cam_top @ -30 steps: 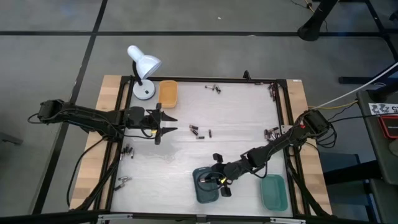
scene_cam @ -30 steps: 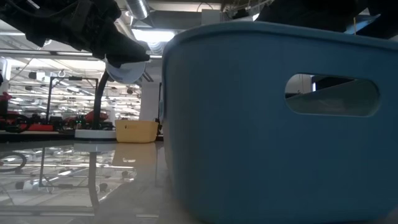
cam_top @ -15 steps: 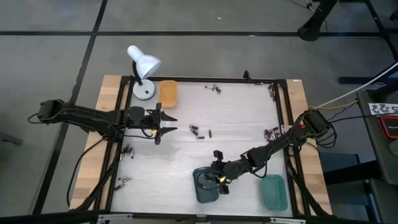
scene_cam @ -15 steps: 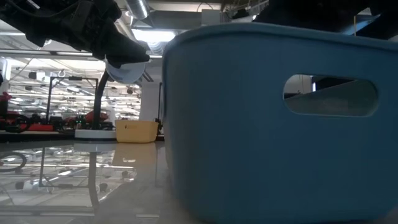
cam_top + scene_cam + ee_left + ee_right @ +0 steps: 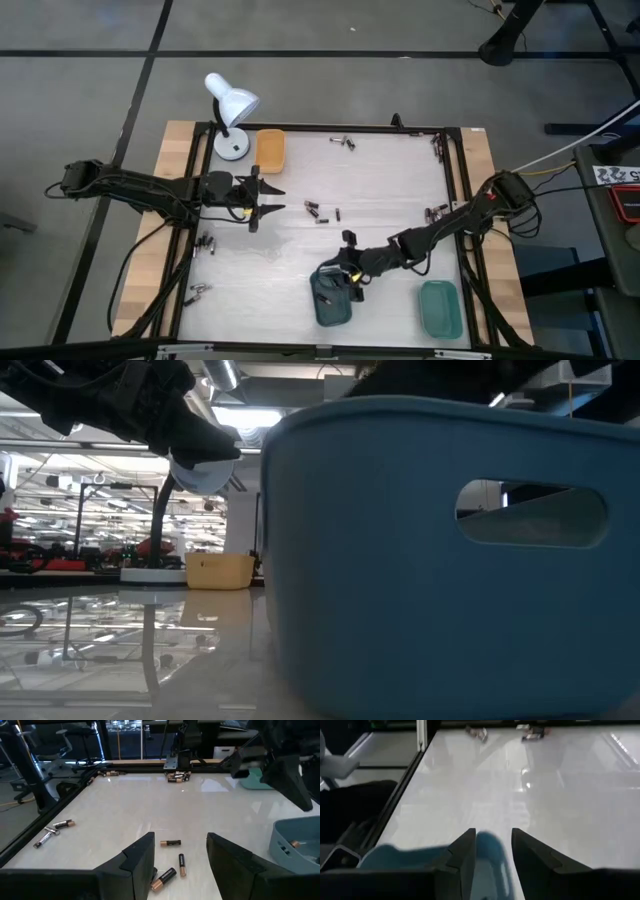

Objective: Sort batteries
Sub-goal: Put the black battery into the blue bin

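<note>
dark teal tray (image 5: 420, 550) cut off by low view's edges, hiding table behind

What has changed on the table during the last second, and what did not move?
The right arm's tool drew back from over the dark teal plastic tray toward its rim nearer the table's middle, and its fingers parted a little. The left arm's tool, the small metal batteries and the white desk lamp stayed put.
</note>
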Available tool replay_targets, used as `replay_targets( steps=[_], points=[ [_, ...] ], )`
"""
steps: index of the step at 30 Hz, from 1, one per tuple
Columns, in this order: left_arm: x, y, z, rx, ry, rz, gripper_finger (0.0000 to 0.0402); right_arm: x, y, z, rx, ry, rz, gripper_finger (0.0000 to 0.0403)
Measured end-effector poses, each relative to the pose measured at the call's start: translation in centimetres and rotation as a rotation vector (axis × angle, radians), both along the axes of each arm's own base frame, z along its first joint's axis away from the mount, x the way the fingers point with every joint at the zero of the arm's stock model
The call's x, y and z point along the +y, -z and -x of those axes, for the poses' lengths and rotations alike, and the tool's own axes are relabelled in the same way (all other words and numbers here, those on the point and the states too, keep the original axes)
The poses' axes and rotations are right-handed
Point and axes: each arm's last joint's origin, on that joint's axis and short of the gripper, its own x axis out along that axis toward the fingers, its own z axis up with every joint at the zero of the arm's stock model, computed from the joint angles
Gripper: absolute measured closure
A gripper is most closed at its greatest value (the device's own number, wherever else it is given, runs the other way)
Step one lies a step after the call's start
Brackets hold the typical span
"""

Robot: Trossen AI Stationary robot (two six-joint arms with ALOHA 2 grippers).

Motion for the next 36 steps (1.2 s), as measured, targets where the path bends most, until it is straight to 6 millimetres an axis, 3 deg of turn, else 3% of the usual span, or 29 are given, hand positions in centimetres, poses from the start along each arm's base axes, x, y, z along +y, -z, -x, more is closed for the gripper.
replay_targets(
  steps=[5, 11, 17, 24, 31, 36],
  points=[
    [0.0, 0.0, 0.0, 0.000, 0.000, 0.000, 0.0233, -2.6, -0.6, -0.9, -0.023, 0.058, 0.058, 0.0276],
    [0.0, 0.0, 0.0, -0.001, 0.001, 0.001, 0.0233, -8.0, -0.2, -2.1, 0.028, 0.181, 0.088, 0.0276],
    [-0.3, -0.1, -0.3, -0.024, 0.017, -0.001, 0.0233, -13.2, 0.1, -2.6, 0.065, 0.313, 0.047, 0.0276],
    [-1.1, 0.8, -1.3, -0.006, 0.065, -0.031, 0.0233, -17.7, 0.4, -2.8, 0.073, 0.375, -0.029, 0.0276],
    [-1.2, 2.3, -2.0, 0.069, 0.054, 0.015, 0.0233, -21.0, 2.3, -4.3, 0.109, 0.391, -0.089, 0.0276],
    [-1.2, 2.3, -2.0, 0.070, 0.045, 0.048, 0.0233, -21.3, 3.7, -6.8, 0.251, 0.339, -0.058, 0.0276]
  ],
)
